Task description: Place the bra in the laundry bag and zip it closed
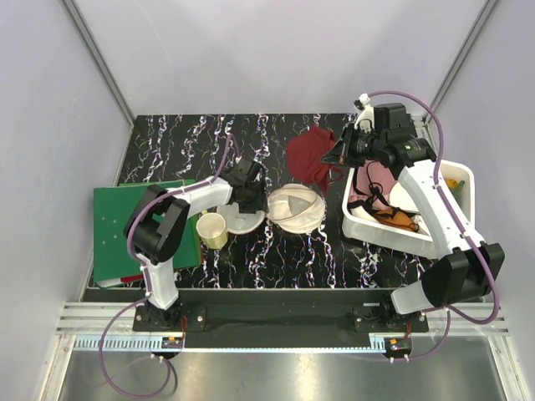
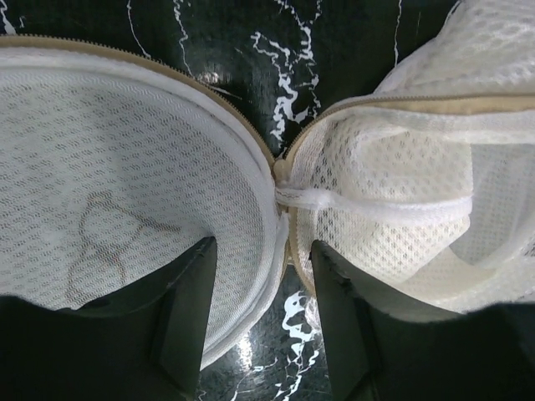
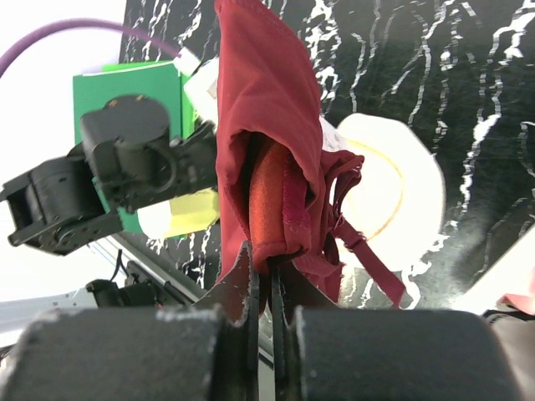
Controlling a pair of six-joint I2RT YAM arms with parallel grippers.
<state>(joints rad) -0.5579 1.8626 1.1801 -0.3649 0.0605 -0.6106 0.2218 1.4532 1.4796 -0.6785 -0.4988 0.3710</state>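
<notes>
The laundry bag [image 1: 294,209] lies unzipped on the dark marble table, its two cream mesh halves spread side by side. My left gripper [image 1: 249,200] is low over it. In the left wrist view the left gripper [image 2: 263,288] is open, one finger over the flat left half [image 2: 117,167] and the other over the puffed right half [image 2: 401,209], the joined rims between them. The maroon bra [image 1: 312,157] hangs above the table behind the bag. My right gripper [image 1: 338,156] is shut on its folded edge. In the right wrist view the bra [image 3: 267,125] dangles from the right gripper [image 3: 272,267], straps loose.
A white bin [image 1: 376,234] with pink and orange cloths stands at the right under the right arm. A small cream-yellow cup [image 1: 212,230] sits just left of the bag. A green board [image 1: 134,217] lies at the table's left edge.
</notes>
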